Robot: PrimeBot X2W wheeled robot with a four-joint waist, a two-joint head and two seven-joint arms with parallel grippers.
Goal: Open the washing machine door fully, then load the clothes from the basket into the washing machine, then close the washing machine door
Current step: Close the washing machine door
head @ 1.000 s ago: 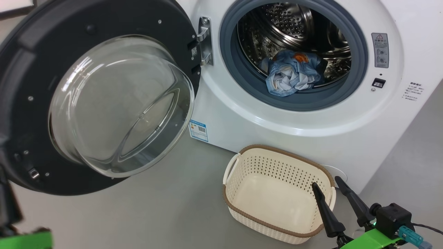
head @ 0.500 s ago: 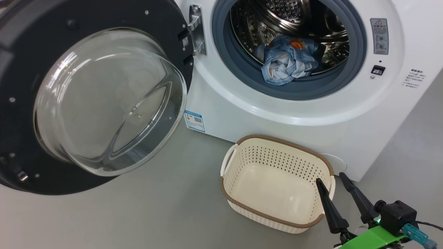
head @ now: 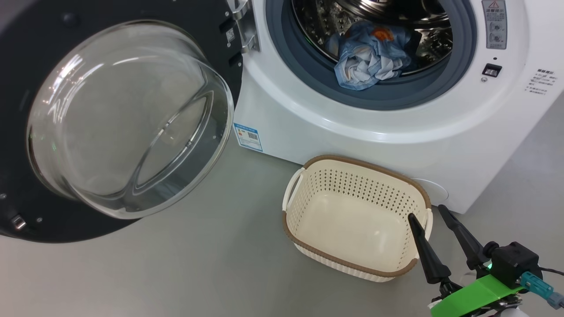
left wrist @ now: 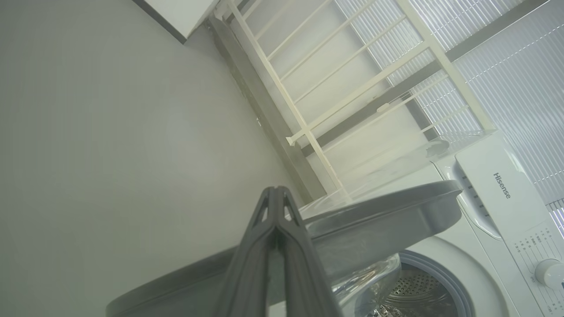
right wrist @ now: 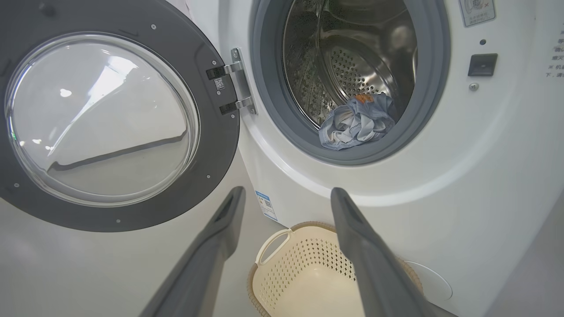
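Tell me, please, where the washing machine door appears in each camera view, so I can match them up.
Head view: the washing machine door takes the left side, swung open.
Left wrist view: seen edge-on, its grey rim crosses the lower middle.
Right wrist view: it occupies the upper left, hinge at its right.
Shared landmark: the steel drum beside it.

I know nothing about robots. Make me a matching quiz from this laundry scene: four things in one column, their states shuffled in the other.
Things:
1. washing machine door
2. basket
3. clothes
4. right tool

States:
A. empty
B. jaws apart, holding nothing
C. swung wide open
D. lying in the washing machine

Pairs: 1-C, 2-A, 3-D, 4-B
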